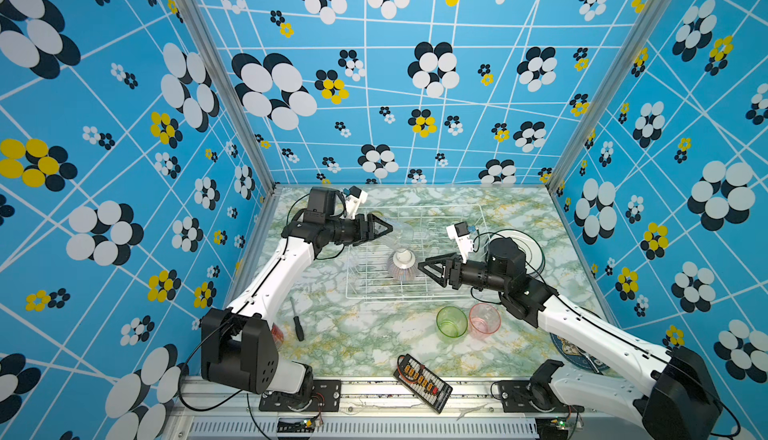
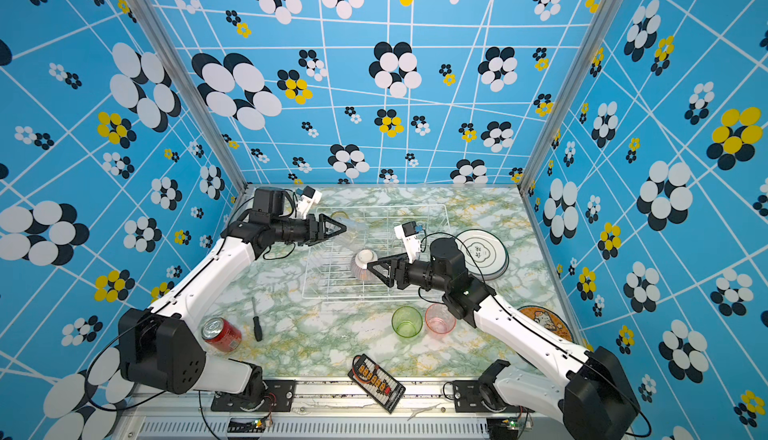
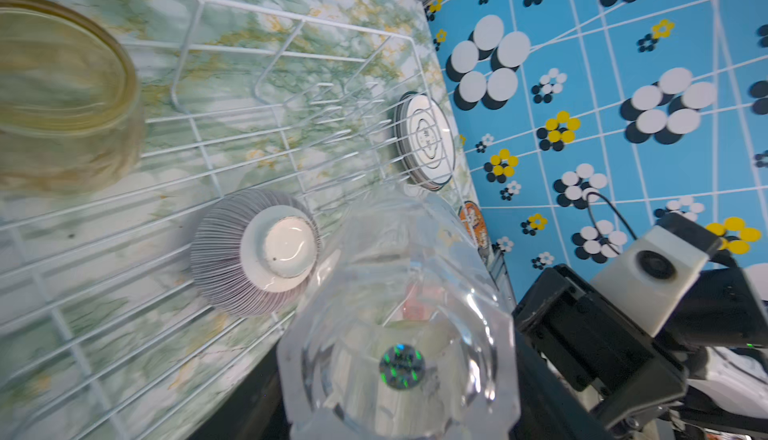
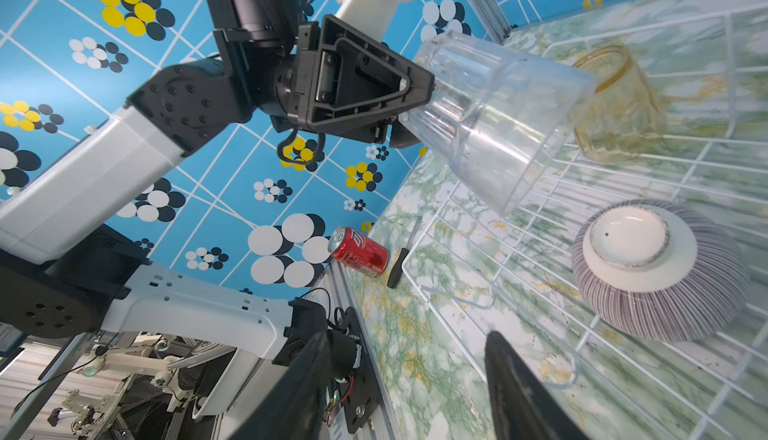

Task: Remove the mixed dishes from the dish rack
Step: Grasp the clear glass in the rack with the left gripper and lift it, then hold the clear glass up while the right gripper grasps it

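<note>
clear tumbler (image 4: 498, 126) in left hand (image 4: 415, 111) (tilted)

Qty: 4 tumblers – yellow (image 4: 615, 101) in dish rack (image 1: 415, 295), clear (image 4: 494, 122) over it, green (image 1: 451, 321) & pink (image 1: 484, 319) in front; 1 bowl (image 1: 402, 265) inside; plates (image 2: 484, 251) beside rack, no. unclear.

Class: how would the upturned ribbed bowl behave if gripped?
The ribbed bowl looks glazed ceramic: probably stiff, heavy, breakable. Its rounded side may slip from jaws. Resting upside down on the dish rack wires, it might rock.
</note>
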